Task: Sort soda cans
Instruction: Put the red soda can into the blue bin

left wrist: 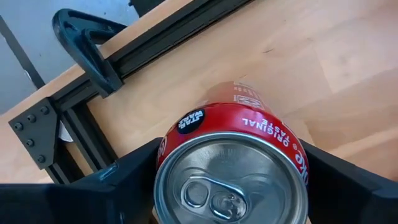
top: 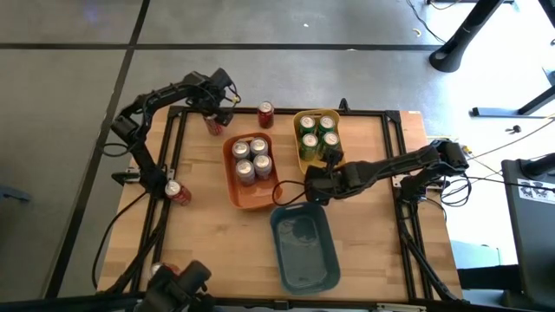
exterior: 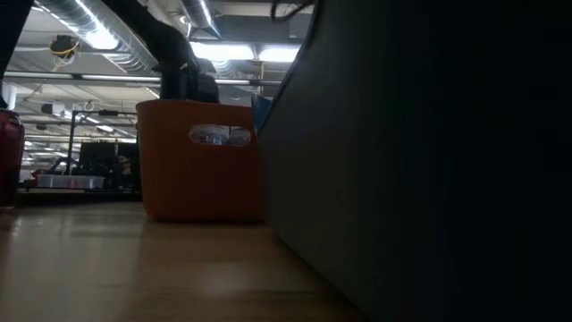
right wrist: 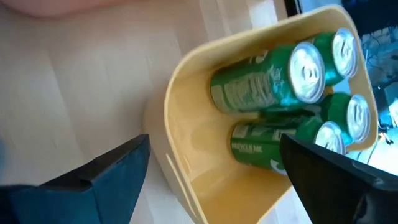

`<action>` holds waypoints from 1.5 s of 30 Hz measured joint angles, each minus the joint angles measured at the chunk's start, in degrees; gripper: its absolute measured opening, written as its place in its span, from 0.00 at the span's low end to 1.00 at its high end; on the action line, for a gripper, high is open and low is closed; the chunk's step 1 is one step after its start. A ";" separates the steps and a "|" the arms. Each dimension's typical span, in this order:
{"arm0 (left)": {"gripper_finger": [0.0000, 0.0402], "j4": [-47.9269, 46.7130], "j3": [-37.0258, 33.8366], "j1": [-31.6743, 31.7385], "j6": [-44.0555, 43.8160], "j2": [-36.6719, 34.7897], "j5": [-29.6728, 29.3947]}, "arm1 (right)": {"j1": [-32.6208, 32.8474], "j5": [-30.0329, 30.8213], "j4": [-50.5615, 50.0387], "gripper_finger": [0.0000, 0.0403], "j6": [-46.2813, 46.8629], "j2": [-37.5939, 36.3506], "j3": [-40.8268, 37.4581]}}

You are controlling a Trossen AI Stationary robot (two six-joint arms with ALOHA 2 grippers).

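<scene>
A red soda can [left wrist: 231, 177] stands upright near the table's far left corner, and my left gripper [top: 213, 119] is shut on it from above. A second red can [top: 265, 114] stands at the far edge, and a third [top: 178, 192] stands by the left edge. Silver cans fill the orange bin [top: 236, 186]. Green cans [right wrist: 273, 81] lie in the yellow bin [right wrist: 186, 124]. My right gripper [right wrist: 224, 180] hangs open over that bin's near end, touching nothing. My left gripper pinches the red can's upper side wall [left wrist: 300, 155] between its two fingers, one finger [left wrist: 124, 183] on each side, just below the silver top. The fingers come steeply from above. The can stands upright with its base on the wooden table.
A blue-grey bin [top: 303, 247] sits toward the table's near edge, in front of the orange one. A black metal frame [left wrist: 155, 37] runs along the table's edge close to the held can. Another red can and a black device are at the near left.
</scene>
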 joint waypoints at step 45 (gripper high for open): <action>0.76 6.07 -0.04 -48.49 -16.72 -35.09 3.81 | 24.71 7.06 -10.02 0.89 34.75 -5.88 -2.07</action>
